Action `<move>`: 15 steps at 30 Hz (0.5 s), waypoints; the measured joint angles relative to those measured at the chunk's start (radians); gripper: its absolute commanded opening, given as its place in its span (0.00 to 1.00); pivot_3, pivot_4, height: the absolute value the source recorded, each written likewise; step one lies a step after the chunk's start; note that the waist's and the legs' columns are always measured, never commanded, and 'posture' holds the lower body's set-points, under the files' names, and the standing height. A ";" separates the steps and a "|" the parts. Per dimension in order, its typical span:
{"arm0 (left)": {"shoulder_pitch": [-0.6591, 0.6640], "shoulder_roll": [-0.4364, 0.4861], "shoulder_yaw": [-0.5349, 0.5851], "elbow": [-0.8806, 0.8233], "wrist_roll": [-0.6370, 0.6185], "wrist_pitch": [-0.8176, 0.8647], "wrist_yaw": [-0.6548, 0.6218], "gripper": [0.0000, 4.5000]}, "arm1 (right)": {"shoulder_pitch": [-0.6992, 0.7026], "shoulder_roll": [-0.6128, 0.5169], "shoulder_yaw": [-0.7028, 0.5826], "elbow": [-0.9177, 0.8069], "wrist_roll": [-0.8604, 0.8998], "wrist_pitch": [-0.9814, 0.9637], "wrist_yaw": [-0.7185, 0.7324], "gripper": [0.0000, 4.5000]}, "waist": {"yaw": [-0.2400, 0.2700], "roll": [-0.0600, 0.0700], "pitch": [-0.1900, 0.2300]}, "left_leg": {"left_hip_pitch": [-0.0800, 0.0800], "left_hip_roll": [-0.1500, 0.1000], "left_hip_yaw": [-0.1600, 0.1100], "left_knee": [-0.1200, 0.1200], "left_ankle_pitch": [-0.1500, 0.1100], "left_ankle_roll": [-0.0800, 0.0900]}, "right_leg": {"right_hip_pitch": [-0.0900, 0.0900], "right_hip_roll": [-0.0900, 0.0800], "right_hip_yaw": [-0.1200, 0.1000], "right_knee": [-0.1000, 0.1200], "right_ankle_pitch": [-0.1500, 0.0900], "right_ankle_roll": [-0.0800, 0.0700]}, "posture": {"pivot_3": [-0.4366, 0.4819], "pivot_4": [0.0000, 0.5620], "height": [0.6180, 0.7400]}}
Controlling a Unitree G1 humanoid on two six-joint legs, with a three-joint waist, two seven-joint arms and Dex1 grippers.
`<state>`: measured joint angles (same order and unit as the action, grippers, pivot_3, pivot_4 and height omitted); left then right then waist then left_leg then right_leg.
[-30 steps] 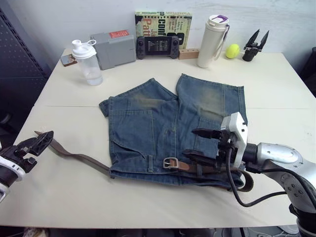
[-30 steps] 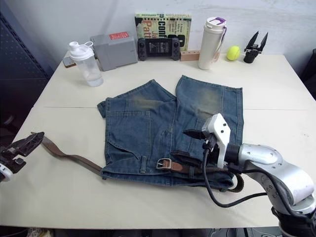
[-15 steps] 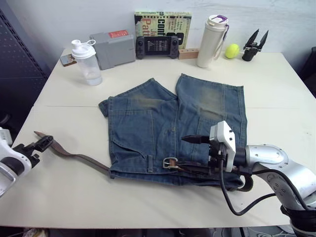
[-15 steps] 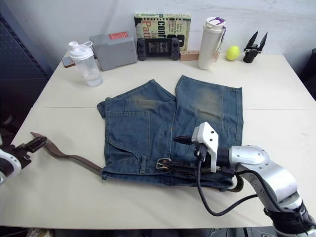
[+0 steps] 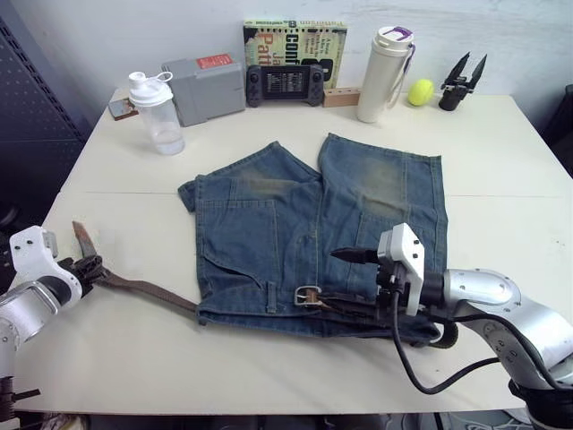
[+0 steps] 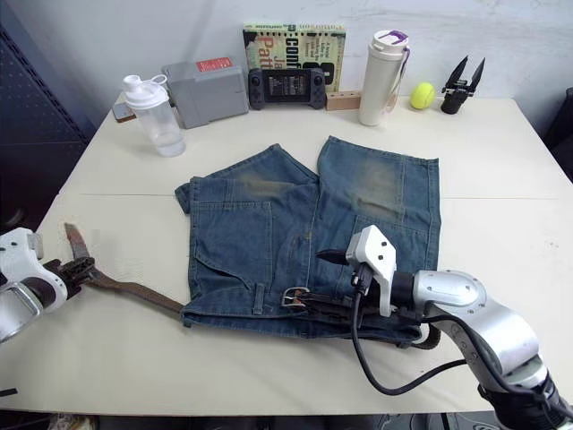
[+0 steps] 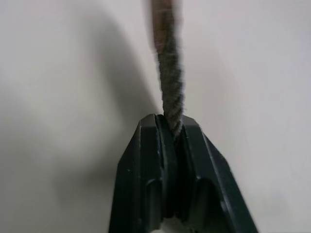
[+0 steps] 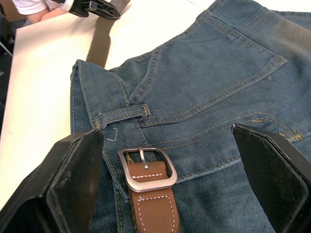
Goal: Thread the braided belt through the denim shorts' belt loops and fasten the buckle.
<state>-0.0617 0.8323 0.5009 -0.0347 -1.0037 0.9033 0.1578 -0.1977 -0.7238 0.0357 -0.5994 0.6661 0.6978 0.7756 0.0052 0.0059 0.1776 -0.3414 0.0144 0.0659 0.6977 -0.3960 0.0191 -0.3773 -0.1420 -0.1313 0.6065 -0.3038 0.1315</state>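
Left gripper [image 7: 171,127] is clamped on the braided belt [image 5: 143,288] near its free end, left of the denim shorts [image 5: 286,224]. Right gripper [image 8: 170,160] is spread wide above the waistband, the buckle [image 8: 147,168] between its fingers, beside a belt loop [image 8: 122,114].

Bright, even overhead light falls on the cream-coloured table [image 5: 501,152], leaving only soft, short shadows under the faded blue denim shorts [image 5: 313,233]. In the left wrist view the dark brown braided belt [image 7: 167,82] blurs toward its far end, with a broad grey shadow on the surface beside it.
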 measured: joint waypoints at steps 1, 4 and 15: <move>-0.009 0.000 -0.016 -0.024 0.036 -0.022 -0.027 0.01 | 0.000 0.005 0.000 -0.001 0.000 0.000 -0.007 1.00 | 0.001 0.000 0.000 | 0.000 0.000 0.000 0.000 0.000 0.000 | 0.000 0.000 0.000 0.000 0.000 0.000 | 0.48 0.27 0.92; -0.030 0.017 -0.053 -0.078 0.129 -0.088 -0.093 0.01 | 0.000 0.006 0.000 -0.001 -0.001 0.000 -0.019 1.00 | 0.001 -0.001 0.001 | -0.001 0.000 0.000 0.000 0.000 0.000 | 0.000 0.000 0.000 0.000 0.000 0.000 | 0.48 0.27 0.92; -0.140 0.196 -0.494 -0.428 0.681 -0.709 -0.674 0.01 | -0.059 -0.005 0.059 0.002 -0.243 -0.152 -0.054 1.00 | -0.006 -0.001 0.003 | -0.014 0.001 0.009 0.000 0.001 -0.002 | -0.017 0.002 0.000 0.002 0.000 0.000 | 0.48 0.27 0.92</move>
<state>-0.2018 1.0284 0.0073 -0.4624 -0.3227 0.1942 -0.5158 -0.2566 -0.7287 0.0948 -0.5979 0.4227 0.5458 0.7218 -0.0008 0.0052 0.1801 -0.3551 0.0156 0.0750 0.6979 -0.3950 0.0176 -0.3939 -0.1398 -0.1310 0.6086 -0.3037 0.1316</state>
